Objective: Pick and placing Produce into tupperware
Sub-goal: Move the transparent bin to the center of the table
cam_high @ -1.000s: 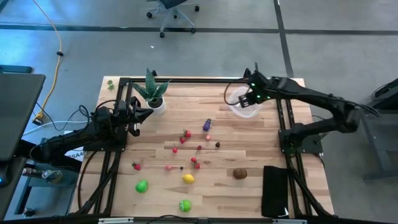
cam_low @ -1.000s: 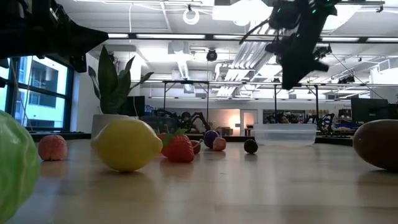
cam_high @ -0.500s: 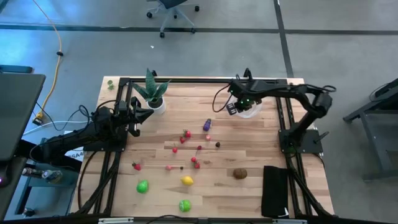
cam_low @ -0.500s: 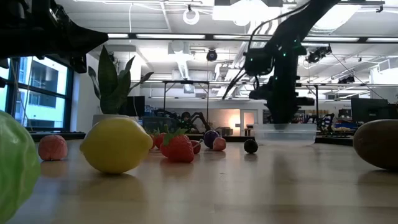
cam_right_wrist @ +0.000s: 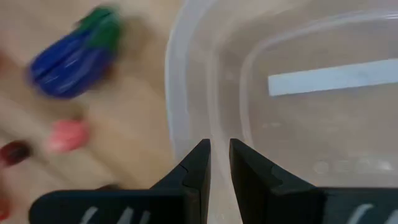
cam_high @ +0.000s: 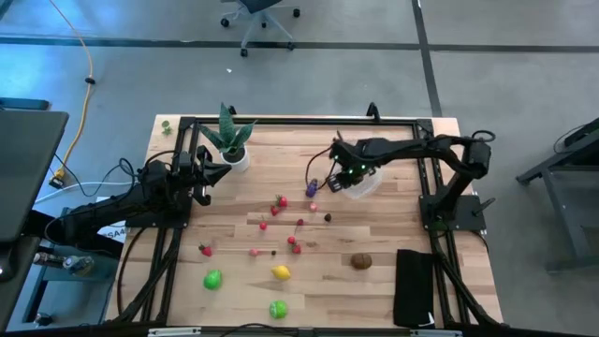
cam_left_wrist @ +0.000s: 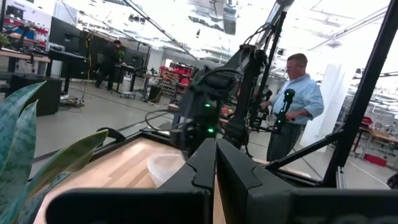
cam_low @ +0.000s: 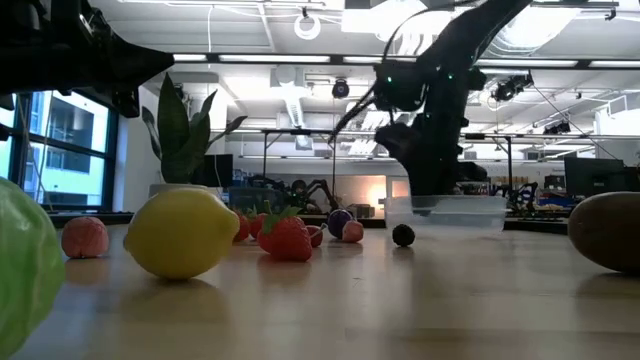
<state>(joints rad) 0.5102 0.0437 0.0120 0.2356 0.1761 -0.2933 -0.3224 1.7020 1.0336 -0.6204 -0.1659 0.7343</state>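
Right gripper [cam_right_wrist: 214, 163] is slightly open over the tupperware [cam_right_wrist: 280, 81], near the purple eggplant [cam_right_wrist: 71, 53]. Thin clear plastic, prob. light and a bit slippery, so rim is best hold. Left gripper [cam_high: 204, 176] waits shut by the plant pot [cam_high: 236, 159].

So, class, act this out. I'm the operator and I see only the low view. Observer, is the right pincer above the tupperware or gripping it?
Observer: Above it. The right wrist view shows the right pincer slightly open over the tupperware.
Operator: Anything inside?
Observer: No produce shows inside it.
Operator: Nearest piece?
Observer: A purple eggplant, just left of it in the high view.
Operator: The other arm?
Observer: The left pincer waits shut beside the plant pot.
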